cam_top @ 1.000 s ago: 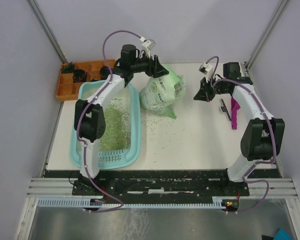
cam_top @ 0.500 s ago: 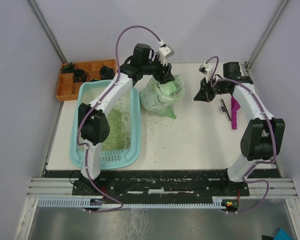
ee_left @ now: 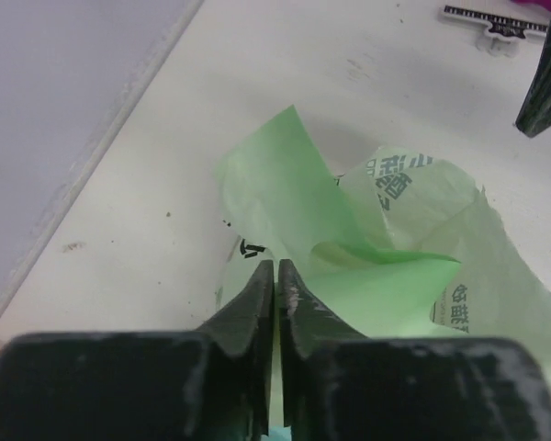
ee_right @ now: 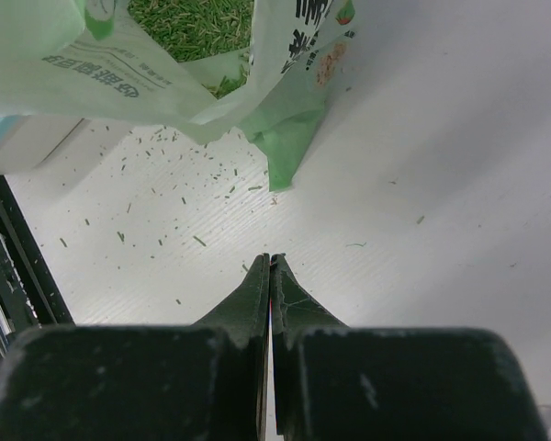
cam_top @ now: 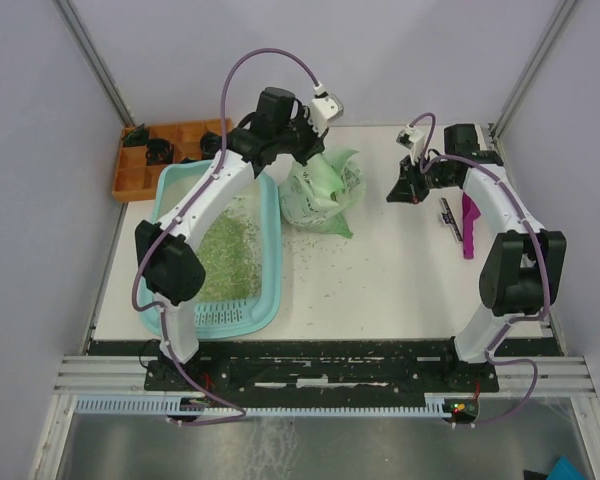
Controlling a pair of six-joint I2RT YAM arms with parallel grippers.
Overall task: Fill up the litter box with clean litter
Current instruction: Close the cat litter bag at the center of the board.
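1. Two dark jaws of the left gripper (ee_left: 275, 265) are drawn in to a slit with a sliver of pale green film between them. They pinch the top edge of the printed bag (ee_left: 395, 276), whose crumpled flap rises just past the fingertips.
2. We cannot make out how much film the grip has taken, because the finger bodies cover the fold below the tips.
3. The litter box (cam_top: 277, 255) lies to this gripper's left and back toward the arm's base, just beside the bag. The arm crosses its far end and hides part of the rim there.
4. Litter (cam_top: 225, 255) lies as a loose green patch on the box's floor, with whitish floor showing around it. More fills the bag's open mouth ahead of the right arm's fingertips, cut off by the top edge of that wrist view.
5. The right gripper (ee_right: 269, 262) is closed tight on nothing over the white table (cam_top: 400, 280). Its tips are well above the surface. Stray granules lie scattered between them and the bag.
6. To that gripper's right, a magenta scoop (cam_top: 468, 225) lies near the table's edge, partly behind the arm. A black-and-white strip (cam_top: 447, 215) beside it is too small for us to identify.
7. An orange tray (cam_top: 130, 180) sits well to the left gripper's left, past the box's far corner. The dark items in its compartments are too small to name.
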